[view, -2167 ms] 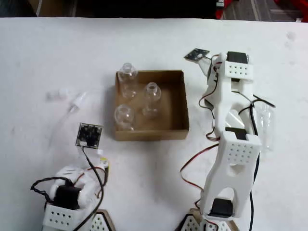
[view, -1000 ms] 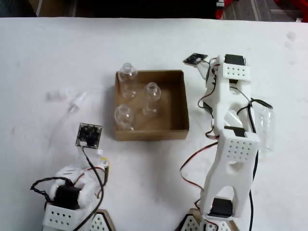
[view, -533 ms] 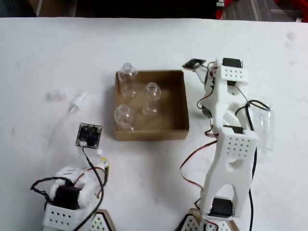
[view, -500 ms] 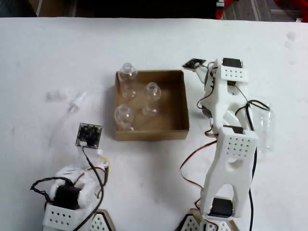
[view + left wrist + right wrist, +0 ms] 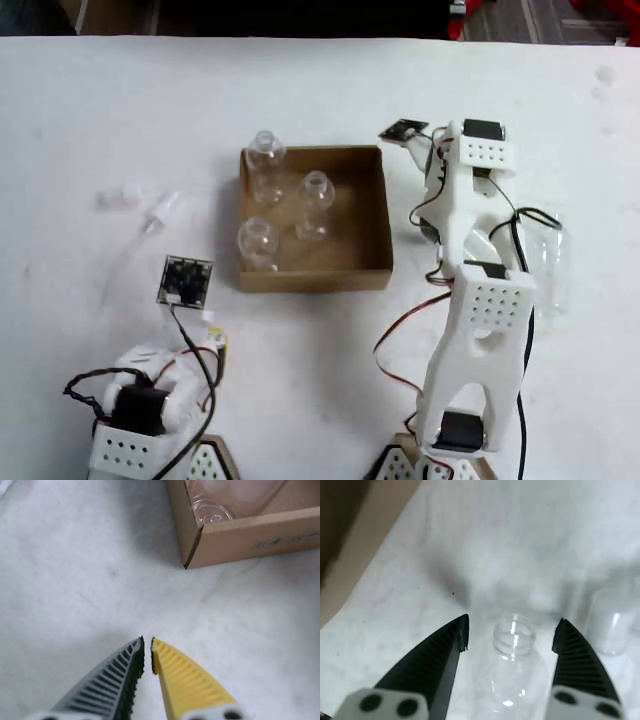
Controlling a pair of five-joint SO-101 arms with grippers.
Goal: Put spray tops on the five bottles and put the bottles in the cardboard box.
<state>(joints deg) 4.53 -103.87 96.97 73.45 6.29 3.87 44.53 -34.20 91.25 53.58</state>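
Note:
The cardboard box [image 5: 372, 215] sits mid-table with three clear, topless bottles standing in it: one [image 5: 265, 152] at the far left corner, one [image 5: 315, 190] near the middle, one [image 5: 257, 240] at the near left. My right arm [image 5: 468, 200] stretches along the box's right side. Its gripper [image 5: 512, 630] is open, black fingers [image 5: 445, 652] either side of a clear open-necked bottle [image 5: 514, 645] lying on the table. Another bottle [image 5: 612, 625] lies just beyond, also seen at the right [image 5: 550, 262]. My left gripper [image 5: 147, 647] is shut and empty, near the box corner [image 5: 192, 550].
Clear spray tops [image 5: 150, 205] with thin tubes lie on the white table left of the box. The left arm [image 5: 140, 410] is folded at the near left edge. Red and black cables [image 5: 400, 340] trail beside the right arm. The box wall [image 5: 365, 540] is close to the right gripper.
Over the last two seconds the right arm's wrist has shifted slightly toward the box. In the last half second nothing has moved. The left arm stays still.

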